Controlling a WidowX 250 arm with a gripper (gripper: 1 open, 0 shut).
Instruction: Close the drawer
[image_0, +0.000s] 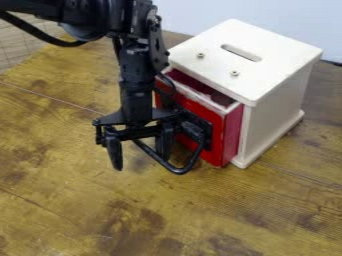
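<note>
A black robot arm comes down from the upper left of the frame and ends in a gripper (143, 152) that points straight down at a worn wooden table (80, 210). Its jaws are spread wide, with one dark finger (118, 153) hanging at the left and the other to the right of it, and nothing is pinched between them. The fingertips hang just above the tabletop, a little left of the frame's centre. To the right of centre sits a cream-white wooden cabinet (261, 85) with a slot in its top and two small screws near its front edge. The red drawer (214, 118) sticks partly out of the cabinet's front toward the arm, showing a pale strip along its upper edge. A large black looped handle (181, 158) juts from the drawer's front down toward the table, and the gripper's right finger stands right at this loop; whether it touches the bar cannot be told from this view.
</note>
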